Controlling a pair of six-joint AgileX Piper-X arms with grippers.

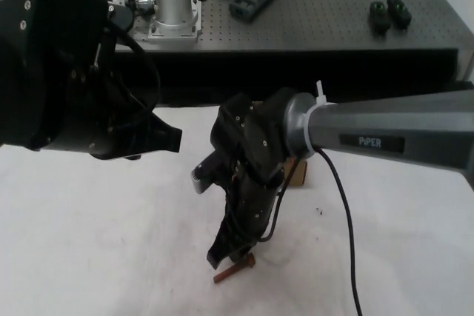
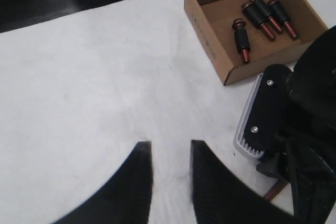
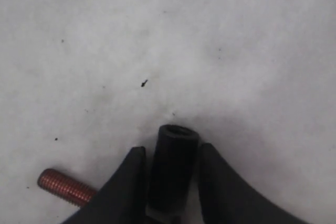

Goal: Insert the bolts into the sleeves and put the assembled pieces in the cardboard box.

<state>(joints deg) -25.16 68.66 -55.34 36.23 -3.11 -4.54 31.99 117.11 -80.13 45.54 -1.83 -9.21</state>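
Lower centre of the high view, the right gripper point(image 3: 170, 153) pinches the sleeve point(image 3: 176, 140); the bolt point(image 3: 65, 186) lies beside it. Left gripper point(image 2: 170, 148) gapes empty. A tilted sleeve could jam the bolt.

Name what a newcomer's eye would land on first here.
The right claw grips a black cylindrical sleeve down at the white bench cover, a copper-coloured threaded bolt lying loose beside it. An open brown cardboard box holds four assembled black-and-copper pieces, and the left claw hangs open nearby.
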